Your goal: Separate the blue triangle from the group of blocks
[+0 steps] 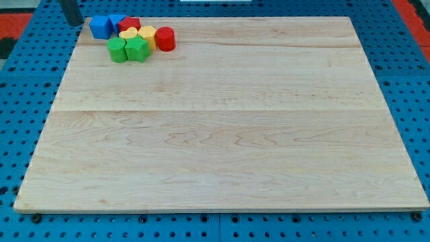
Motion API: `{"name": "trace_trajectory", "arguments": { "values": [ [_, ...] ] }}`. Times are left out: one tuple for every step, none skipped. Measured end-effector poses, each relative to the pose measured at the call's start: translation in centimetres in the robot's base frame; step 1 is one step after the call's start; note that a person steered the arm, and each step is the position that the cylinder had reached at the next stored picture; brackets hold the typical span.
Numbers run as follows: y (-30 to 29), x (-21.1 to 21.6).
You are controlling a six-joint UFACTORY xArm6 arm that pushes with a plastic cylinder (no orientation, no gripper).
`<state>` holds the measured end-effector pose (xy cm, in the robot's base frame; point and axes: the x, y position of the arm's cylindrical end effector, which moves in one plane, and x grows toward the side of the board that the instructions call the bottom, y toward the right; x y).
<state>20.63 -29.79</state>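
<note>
A tight group of blocks sits at the top left corner of the wooden board (222,134). The blue triangle (117,21) is at the group's top, between a blue cube (100,27) on its left and a red block (130,24) on its right. Below lie a yellow heart-like block (128,33), a yellow block (147,35), a red cylinder (165,39), a green cylinder (117,50) and a green star (137,48). My tip (72,23) is just left of the blue cube, with a small gap, at the board's top left edge.
The board lies on a blue perforated table (27,81). A red surface (411,13) shows at the view's top right corner. The group lies close to the board's top edge.
</note>
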Motion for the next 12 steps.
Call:
{"name": "trace_trajectory", "arguments": {
  "values": [
    [0.8,0.0],
    [4.3,0.2],
    [9.6,0.7],
    [11.0,1.2],
    [9.3,1.1],
    [9.4,-1.4],
    [9.6,-1.5],
    [9.6,-1.5],
    [13.6,-1.5],
    [17.0,-1.4],
    [16.9,-1.4],
    [19.3,-0.5]
  ]
}}
